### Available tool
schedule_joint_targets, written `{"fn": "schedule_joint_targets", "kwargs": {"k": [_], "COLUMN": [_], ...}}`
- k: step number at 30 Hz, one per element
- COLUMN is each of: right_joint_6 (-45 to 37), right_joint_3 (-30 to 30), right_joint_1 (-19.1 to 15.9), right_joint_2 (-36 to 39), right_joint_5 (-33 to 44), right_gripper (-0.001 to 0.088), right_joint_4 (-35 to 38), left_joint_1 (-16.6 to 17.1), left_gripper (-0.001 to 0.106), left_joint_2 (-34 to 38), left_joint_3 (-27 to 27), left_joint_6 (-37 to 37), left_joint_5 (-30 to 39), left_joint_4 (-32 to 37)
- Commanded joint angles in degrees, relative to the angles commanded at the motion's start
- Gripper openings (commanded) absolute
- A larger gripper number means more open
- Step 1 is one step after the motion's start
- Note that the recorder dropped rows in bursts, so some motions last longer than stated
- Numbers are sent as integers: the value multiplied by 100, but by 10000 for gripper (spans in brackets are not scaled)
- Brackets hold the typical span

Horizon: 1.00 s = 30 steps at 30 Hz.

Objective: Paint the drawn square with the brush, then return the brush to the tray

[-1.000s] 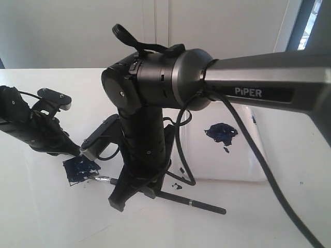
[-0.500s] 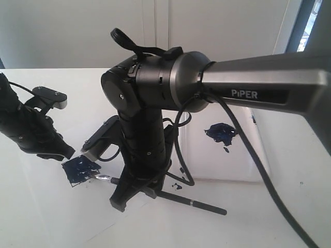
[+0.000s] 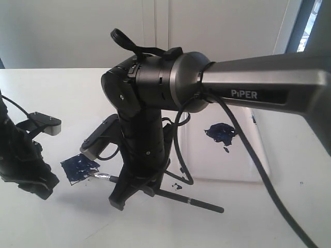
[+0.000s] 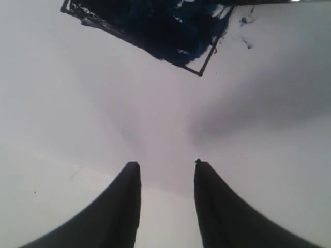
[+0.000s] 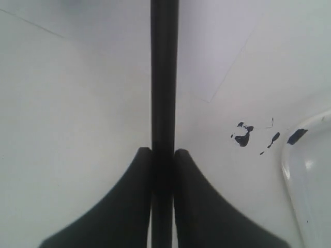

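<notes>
**Exterior view, read from the lens outward.** The right arm (image 3: 248,77) fills the foreground. Beneath it the brush (image 3: 196,203) lies low over the table, its free handle end pointing to 4 o'clock and its silver ferrule and tip to 10 o'clock. The right gripper (image 5: 164,151) is clamped on the black handle, and the wrist view shows both fingers pressed against it with no gap.

The left gripper (image 4: 166,163) stands at 8 o'clock from the drawn square (image 3: 80,168), near it but not touching. Its fingers are spread and nothing lies between them.

The square lies at 9 o'clock from the right gripper and is largely smeared dark blue. A narrow blank margin inside one corner shows in the left wrist view. The brush tip rests at the square's 4 o'clock edge, but whether it presses on the paper cannot be told.

Paint specks (image 5: 242,137) mark the table between the sheet and the tray (image 3: 243,160). The tray lies farther off, at 2 o'clock from the right gripper, and bears the paint blob (image 3: 221,133).

**Step in hand (judged).** The painting is at or near its close, and the return of the brush is not yet begun.

**Next move (judged).** The right gripper should keep its clamp and raise the tip clear of the wet square. It should then carry the brush toward 2 o'clock over the raised rim, lay it inside the tray, and only then part its fingers.
</notes>
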Motion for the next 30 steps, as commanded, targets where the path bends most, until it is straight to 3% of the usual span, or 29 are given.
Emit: {"fn": "schedule_joint_targets", "kwargs": {"k": [8,30], "right_joint_6": [-91,-189], "right_joint_3": [-200,-200], "right_joint_1": [0,0], "right_joint_2": [0,53], "right_joint_5": [-83,-88], "right_gripper": [0,0], "right_joint_4": [359,736], "left_joint_1": [0,0], "left_gripper": [409,409], "left_joint_2": [407,407], "left_joint_3": [39,39], "left_joint_6": [0,11], "left_joint_5": [-184,-195], "left_joint_4": [-201,-229]}}
